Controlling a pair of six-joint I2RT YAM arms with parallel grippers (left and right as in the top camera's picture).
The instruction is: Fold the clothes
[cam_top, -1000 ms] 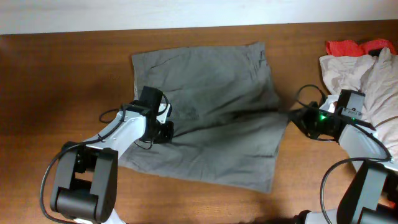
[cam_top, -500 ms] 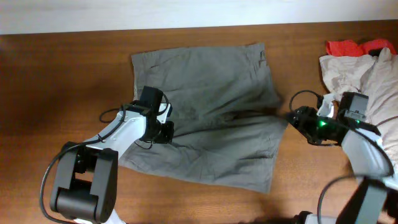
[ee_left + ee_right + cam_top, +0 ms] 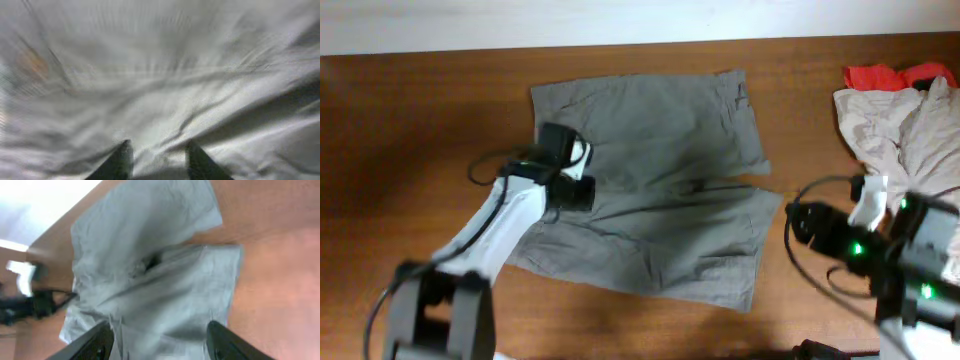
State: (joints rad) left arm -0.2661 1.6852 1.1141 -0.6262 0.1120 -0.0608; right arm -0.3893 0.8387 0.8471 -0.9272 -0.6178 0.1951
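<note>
The clothes, a pair of grey-olive shorts, lie spread flat on the wooden table with both legs pointing right and the waist end to the left. My left gripper hovers over the waist end, jaws apart. In the left wrist view its gripper has only wrinkled cloth beneath it and holds nothing. My right gripper is off the shorts, just right of the lower leg's hem, over bare wood. The right wrist view shows that gripper wide open, looking down on the shorts.
A pale beige garment is heaped at the right edge, with a red cloth behind it. My right arm's body sits just in front of that heap. The table's far edge meets a white wall.
My right gripper opened, let go of the shorts' right edge and drew back right and toward the front. The cloth settled flat. My left gripper opened and shifted slightly away.
</note>
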